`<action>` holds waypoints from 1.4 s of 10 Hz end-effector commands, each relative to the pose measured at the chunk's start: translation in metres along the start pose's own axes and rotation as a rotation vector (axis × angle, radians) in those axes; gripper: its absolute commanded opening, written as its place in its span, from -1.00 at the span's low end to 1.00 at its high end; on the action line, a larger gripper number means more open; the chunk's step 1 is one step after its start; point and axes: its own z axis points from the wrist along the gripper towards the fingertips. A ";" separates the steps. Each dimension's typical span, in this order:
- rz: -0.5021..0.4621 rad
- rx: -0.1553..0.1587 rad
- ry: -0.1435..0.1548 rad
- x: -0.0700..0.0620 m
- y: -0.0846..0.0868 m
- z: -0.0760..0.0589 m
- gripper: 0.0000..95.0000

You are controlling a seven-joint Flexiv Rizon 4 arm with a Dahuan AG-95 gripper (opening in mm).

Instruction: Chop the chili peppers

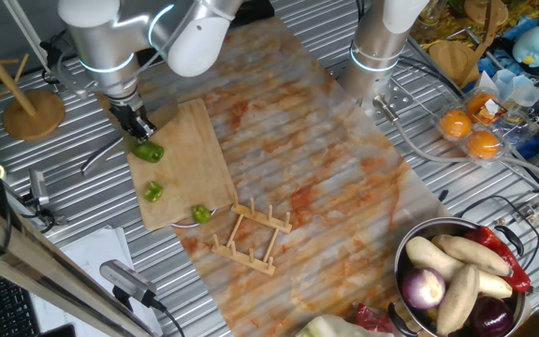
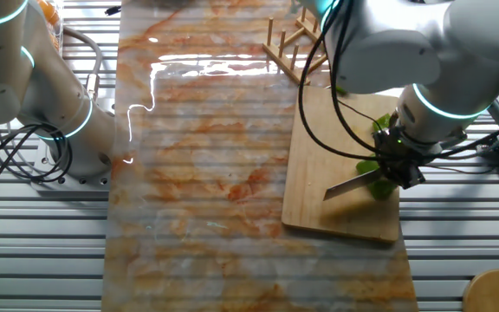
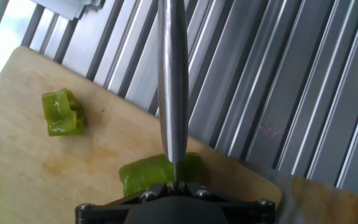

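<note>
Knife handle crosses the hand view, running from the gripper at 6 o'clock up past the board edge toward 12. Fingers clenched on the knife blade, just next to the handle; the blade itself is mostly hidden by the gripper body.

Chili chunk under blade: green, glossy, long axis lying 9-to-3, so the blade crosses it roughly square, about mid-length. Blade appears to touch or enter the top of it; cannot tell how deep.

Second chunk lies toward 10 o'clock from the blade on the cutting board, well apart, not under the edge. A third piece sits near the board's far corner in one fixed view, beside a small wooden rack.

Judgement: cut in progress on the chunk nearest the board's corner; the coming move turns on pressing straight down while the piece stays crosswise. Little board remains beyond the chunk toward the slatted metal table, so a rolling piece could slip off the edge.

Surroundings: a bowl of vegetables and oranges stand well apart, nothing obstructing the blade.
</note>
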 end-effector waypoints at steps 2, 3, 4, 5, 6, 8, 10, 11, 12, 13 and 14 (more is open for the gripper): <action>-0.020 -0.015 0.003 -0.007 -0.002 0.010 -1.00; -0.035 -0.026 0.013 -0.011 -0.001 0.010 -1.00; -0.037 -0.027 0.016 -0.013 -0.001 0.010 -1.00; -0.037 -0.028 0.015 -0.016 0.000 0.014 -1.00; -0.047 -0.031 0.018 -0.017 -0.001 0.019 -1.00; -0.052 -0.051 0.024 -0.013 -0.001 0.015 -1.00; -0.063 -0.051 0.024 -0.006 -0.002 0.010 -1.00; -0.063 -0.054 0.025 0.000 -0.002 0.014 -1.00; -0.063 -0.060 0.024 0.006 -0.001 0.019 -1.00; -0.065 -0.075 0.015 0.014 0.000 0.024 -1.00; -0.071 -0.071 0.027 0.014 0.000 0.024 -1.00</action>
